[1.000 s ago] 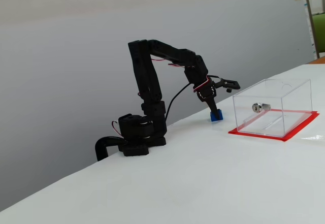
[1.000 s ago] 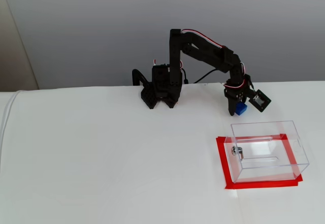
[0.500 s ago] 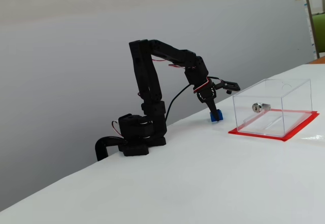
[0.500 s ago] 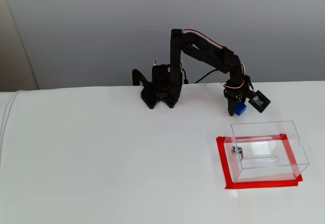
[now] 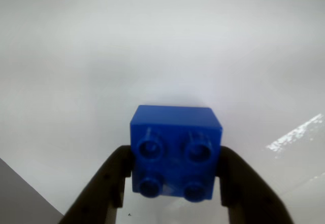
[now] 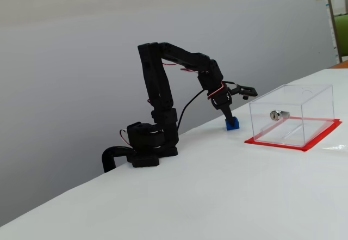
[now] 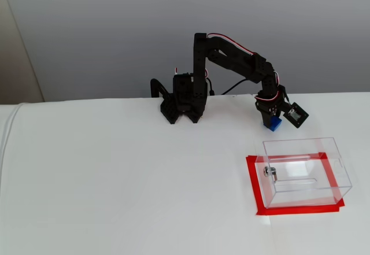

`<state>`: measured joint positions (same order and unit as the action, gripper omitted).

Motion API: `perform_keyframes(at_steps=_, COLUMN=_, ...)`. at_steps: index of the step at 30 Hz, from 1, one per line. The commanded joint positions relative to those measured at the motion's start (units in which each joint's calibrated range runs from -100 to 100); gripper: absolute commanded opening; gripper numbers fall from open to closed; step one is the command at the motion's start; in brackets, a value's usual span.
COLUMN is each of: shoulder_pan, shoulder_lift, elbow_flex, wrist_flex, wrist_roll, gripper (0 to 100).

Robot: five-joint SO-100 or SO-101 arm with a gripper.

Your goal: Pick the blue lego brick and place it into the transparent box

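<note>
Gripper (image 5: 172,193) closed on the blue brick (image 5: 175,150), one finger (image 5: 109,183) against each side, four studs facing the wrist camera. In a fixed view the brick (image 7: 273,123) sits on or just above the white table (image 7: 115,180), just beyond the clear box (image 7: 303,171), outside its walls.

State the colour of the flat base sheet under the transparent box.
Red, clearest in a fixed view under the transparent box: base sheet.
</note>
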<state>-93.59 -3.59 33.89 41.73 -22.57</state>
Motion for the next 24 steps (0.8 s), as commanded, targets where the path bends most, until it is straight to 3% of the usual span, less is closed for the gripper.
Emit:
perform_keyframes(at_steps=1, shoulder_pan=0.2, shoulder_lift=-0.7, elbow_flex=-1.8, wrist_flex=-0.6, wrist_roll=0.1, gripper=9)
perform_keyframes(at_steps=14, shoulder_pan=-0.5, shoulder_lift=-9.9, elbow_flex=-1.1, wrist_flex=0.1, wrist_roll=0.4, gripper=9)
perform_keyframes(at_steps=24, shoulder_pan=-1.7, shoulder_lift=-19.8, elbow_flex=-1.0, wrist_flex=0.2, wrist_roll=4.0, gripper=9)
